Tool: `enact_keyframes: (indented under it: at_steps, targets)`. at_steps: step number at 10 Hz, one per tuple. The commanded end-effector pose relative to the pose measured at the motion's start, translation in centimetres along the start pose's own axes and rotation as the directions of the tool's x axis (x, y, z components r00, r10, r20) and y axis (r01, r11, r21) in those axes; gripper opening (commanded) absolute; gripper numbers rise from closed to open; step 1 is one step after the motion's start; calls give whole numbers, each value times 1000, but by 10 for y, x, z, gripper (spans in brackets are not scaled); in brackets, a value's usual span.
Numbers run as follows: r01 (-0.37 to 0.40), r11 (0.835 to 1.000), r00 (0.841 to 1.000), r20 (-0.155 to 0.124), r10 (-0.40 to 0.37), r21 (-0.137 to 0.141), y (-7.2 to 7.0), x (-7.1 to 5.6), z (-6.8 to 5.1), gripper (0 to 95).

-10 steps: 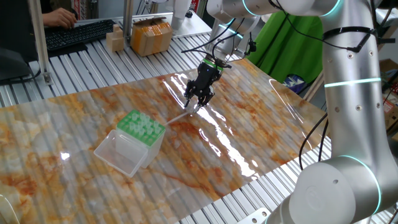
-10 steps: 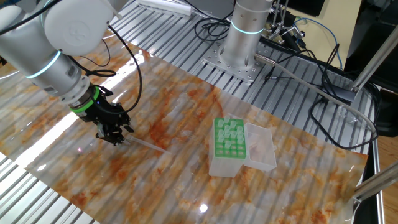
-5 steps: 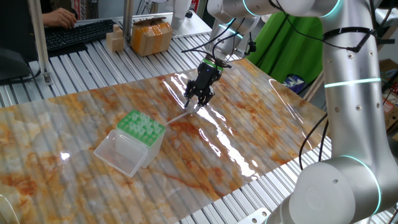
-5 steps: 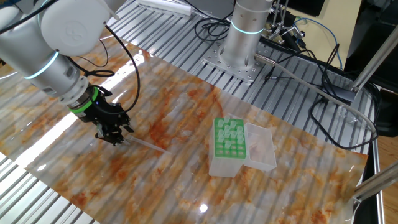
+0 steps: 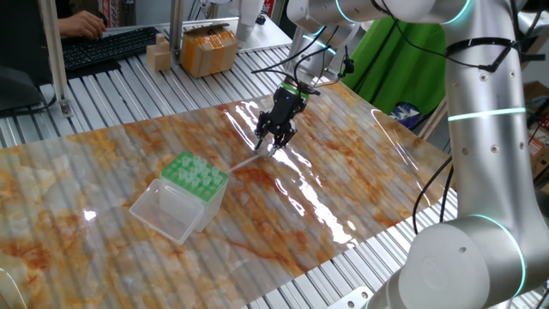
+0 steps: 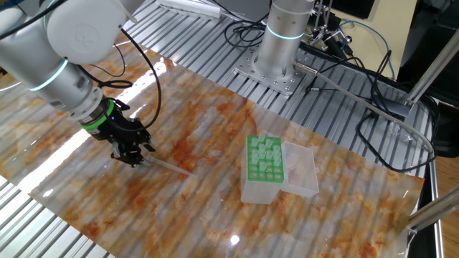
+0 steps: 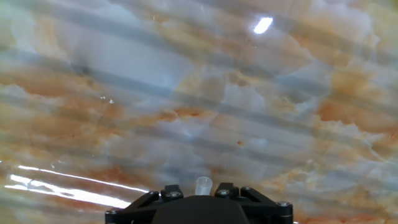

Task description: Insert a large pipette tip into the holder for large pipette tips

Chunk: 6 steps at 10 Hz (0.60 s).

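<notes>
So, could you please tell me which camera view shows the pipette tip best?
The other fixed view: the pipette tip shows full length, from the gripper across the mat. One fixed view shows it shorter and fainter. The hand view shows only its wide open end.

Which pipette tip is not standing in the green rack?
The large pipette tip at the claw: its wide end is between the fingers, the point stretching over the table; the others stand upright in the holder.

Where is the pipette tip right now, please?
The tip lies on the marbled mat, wide end between the end effector fingers, left of the holder in the other fixed view.
</notes>
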<state>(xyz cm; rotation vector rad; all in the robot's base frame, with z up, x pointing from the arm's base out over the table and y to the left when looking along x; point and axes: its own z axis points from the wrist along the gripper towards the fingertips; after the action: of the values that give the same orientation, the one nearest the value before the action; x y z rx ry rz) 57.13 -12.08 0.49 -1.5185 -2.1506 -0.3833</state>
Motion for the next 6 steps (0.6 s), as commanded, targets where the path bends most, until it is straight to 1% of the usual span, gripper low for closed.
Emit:
enact_keyframes:
  at_steps: [1,5,6]
  targets:
    - [-4,1000,1000,-3,4,-1,-2,0,1,380]
    - [-9,1000,1000,-13,9,-4,-6,1,4,380]
    - [-7,1000,1000,-14,7,-5,-6,1,4,190]
